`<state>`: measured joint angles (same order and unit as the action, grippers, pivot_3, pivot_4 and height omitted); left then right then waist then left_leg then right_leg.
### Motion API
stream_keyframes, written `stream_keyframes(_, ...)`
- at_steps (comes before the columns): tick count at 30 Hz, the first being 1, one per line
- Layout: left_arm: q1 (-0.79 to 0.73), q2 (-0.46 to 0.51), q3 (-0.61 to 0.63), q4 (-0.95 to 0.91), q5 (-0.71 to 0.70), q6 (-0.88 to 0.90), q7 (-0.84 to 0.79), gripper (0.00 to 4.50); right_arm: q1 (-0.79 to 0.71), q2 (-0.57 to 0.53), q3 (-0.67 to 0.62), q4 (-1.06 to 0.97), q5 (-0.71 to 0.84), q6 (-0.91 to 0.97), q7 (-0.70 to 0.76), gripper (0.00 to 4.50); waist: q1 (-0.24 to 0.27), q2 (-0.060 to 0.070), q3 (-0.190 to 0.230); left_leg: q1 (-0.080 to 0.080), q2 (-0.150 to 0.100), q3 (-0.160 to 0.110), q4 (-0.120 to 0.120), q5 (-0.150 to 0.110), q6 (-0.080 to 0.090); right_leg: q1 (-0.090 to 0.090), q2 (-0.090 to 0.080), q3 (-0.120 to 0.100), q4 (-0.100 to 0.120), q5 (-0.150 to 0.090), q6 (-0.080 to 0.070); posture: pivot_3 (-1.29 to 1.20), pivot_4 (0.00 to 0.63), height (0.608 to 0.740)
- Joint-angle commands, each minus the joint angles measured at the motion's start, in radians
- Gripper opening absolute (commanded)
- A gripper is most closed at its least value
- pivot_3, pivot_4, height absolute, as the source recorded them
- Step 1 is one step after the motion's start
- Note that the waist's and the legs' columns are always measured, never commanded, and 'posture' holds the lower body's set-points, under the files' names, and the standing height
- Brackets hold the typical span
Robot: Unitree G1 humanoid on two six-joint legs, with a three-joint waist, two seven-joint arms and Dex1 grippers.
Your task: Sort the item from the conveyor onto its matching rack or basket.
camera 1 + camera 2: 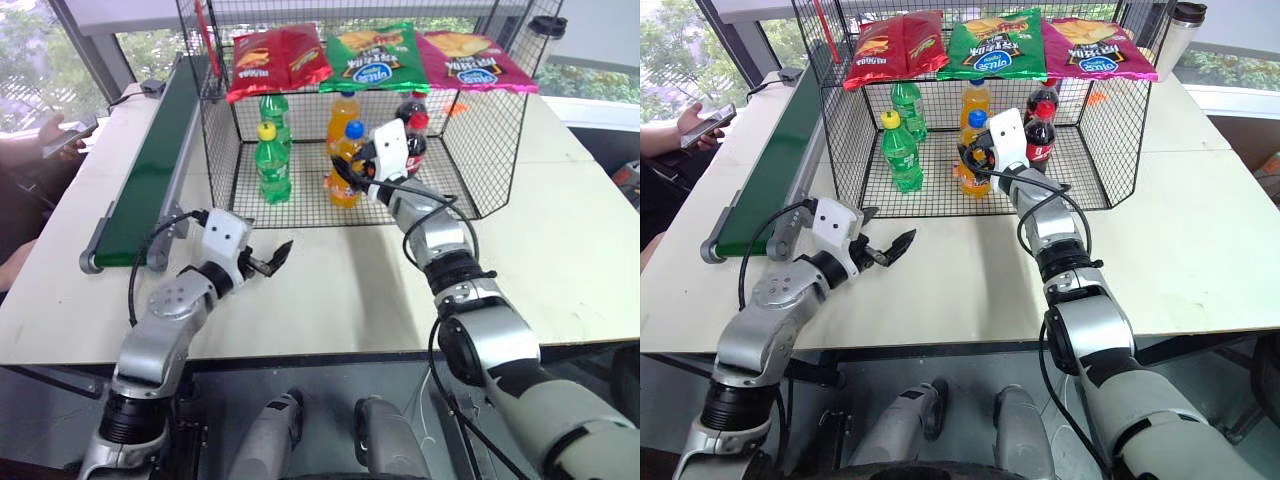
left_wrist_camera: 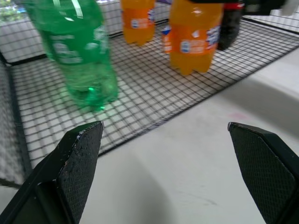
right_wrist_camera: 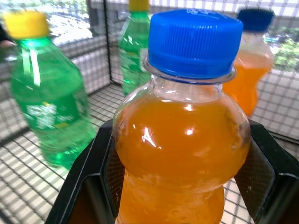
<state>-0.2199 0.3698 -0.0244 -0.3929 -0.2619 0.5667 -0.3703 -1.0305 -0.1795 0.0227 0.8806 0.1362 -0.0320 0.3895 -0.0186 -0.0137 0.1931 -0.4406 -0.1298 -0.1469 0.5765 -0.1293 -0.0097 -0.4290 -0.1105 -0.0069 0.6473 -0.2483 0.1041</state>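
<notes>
The item, a small orange soda bottle (image 1: 345, 168) with a blue cap, stands upright just inside the front of the black wire cage (image 1: 482, 150). My right gripper (image 1: 352, 175) is shut on it around its shoulder, as the right wrist view shows (image 3: 182, 154). Its base rests on the grid floor. My left gripper (image 1: 272, 258) hangs open and empty over the table in front of the cage, its fingers (image 2: 79, 163) wide apart. The dark green conveyor (image 1: 150, 165) runs along the left, its belt bare.
Inside the cage stand a second orange bottle (image 1: 343, 108), two green bottles (image 1: 272, 160), and cola bottles (image 1: 413, 125). Snack bags (image 1: 372, 55) lie across its top. A person's hand with a phone (image 1: 700, 122) is at far left, and a tumbler (image 1: 1180, 30) at the back right.
</notes>
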Motion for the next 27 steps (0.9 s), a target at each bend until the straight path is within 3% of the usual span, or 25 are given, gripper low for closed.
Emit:
stream_keyframes(1,-0.002,-0.012,-0.004,-0.042,0.016,0.003,0.026,4.45,-0.083,0.008,-0.031,0.041,-0.012,-0.088,-0.01,2.55,-0.001,0.0,0.0,0.0,0.0,0.0,0.0,0.0,0.0,0.0,0.001,0.001,0.0,0.0,0.0,0.0,0.15,0.739)
stream_keyframes(8,0.0,-0.021,-0.01,-0.043,0.025,0.013,0.033,4.45,-0.124,0.016,-0.048,0.14,-0.02,-0.139,-0.034,2.55,-0.002,0.0,0.0,0.001,0.005,0.003,0.0,0.0,0.0,-0.001,0.006,0.003,0.0,0.002,-0.003,0.0,0.15,0.739)
stream_keyframes(12,0.003,-0.019,-0.014,-0.044,0.029,0.015,0.03,4.5,-0.13,0.018,-0.055,0.164,-0.022,-0.156,-0.028,4.38,-0.002,0.0,0.0,0.002,0.006,0.004,0.0,0.0,0.0,-0.001,0.007,0.004,0.0,0.002,-0.004,0.0,0.15,0.739)
stream_keyframes(13,0.004,-0.019,-0.014,-0.046,0.029,0.017,0.029,4.5,-0.128,0.018,-0.055,0.164,-0.023,-0.157,-0.025,4.46,-0.002,0.0,0.0,0.002,0.006,0.004,0.0,0.0,0.0,-0.001,0.007,0.004,0.0,0.003,-0.004,0.0,0.15,0.739)
stream_keyframes(27,0.004,-0.035,-0.014,-0.026,0.033,0.003,0.028,4.5,-0.08,-0.041,-0.054,-0.014,-0.042,-0.064,0.016,4.46,-0.001,0.0,0.0,0.003,0.007,0.004,0.0,0.0,0.0,0.0,0.007,0.005,0.0,0.003,-0.005,0.0,0.15,0.739)
